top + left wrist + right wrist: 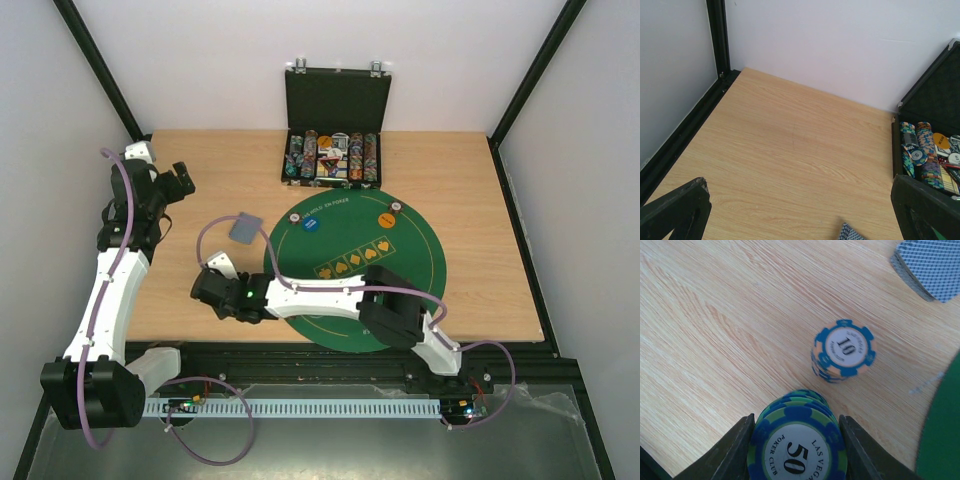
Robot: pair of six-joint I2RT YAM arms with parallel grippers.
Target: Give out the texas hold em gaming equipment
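My right gripper is shut on a stack of green-and-blue "50" poker chips, low over the wood. Just ahead of it a short stack of orange-and-blue "10" chips stands on the table. A pile of grey-blue-backed cards lies beyond them, and shows on the wood in the top view too, the cards left of the mat. In that view the right gripper sits at the mat's left edge. A blue button and an orange button lie on the green mat. My left gripper hangs open and holds nothing.
The black hinged case with chip rows stands open at the table's back edge; it also shows at the right of the left wrist view, the case. The right arm lies across the mat's near side. Black frame posts line the table's left edge.
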